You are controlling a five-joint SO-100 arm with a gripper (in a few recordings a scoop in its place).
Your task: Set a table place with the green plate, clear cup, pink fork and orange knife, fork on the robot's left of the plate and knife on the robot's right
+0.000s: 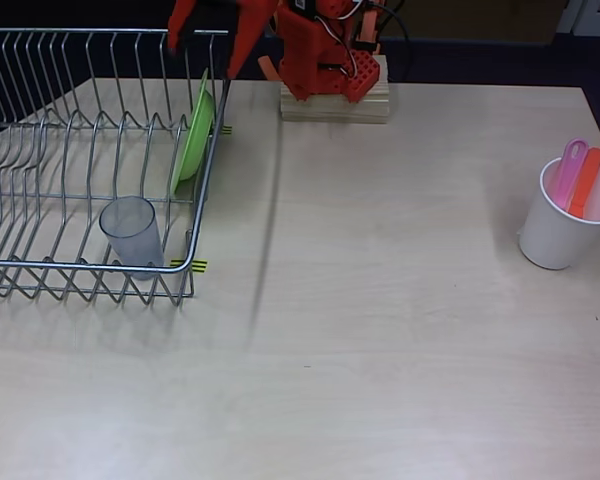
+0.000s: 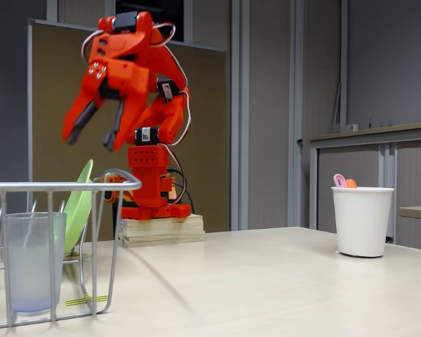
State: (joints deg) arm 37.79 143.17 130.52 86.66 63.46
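Wooden table (image 1: 400, 330), hand (image 2: 91, 133) above green plate (image 2: 78, 203)

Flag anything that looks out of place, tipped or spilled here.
Nothing stands out. The green plate stands on edge in the wire rack, the clear cup upright there, the white cup upright, no spills.

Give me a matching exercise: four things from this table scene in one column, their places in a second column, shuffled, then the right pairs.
Things:
1. green plate
2. clear cup
3. pink fork
4. gripper

Places:
A. upright in the near corner of the wire rack
B. raised in the air above the rack, jaws open
C. on edge in the rack's far right end in the overhead view
D. in the white paper cup beside the orange knife

Pairs: 1-C, 2-A, 3-D, 4-B
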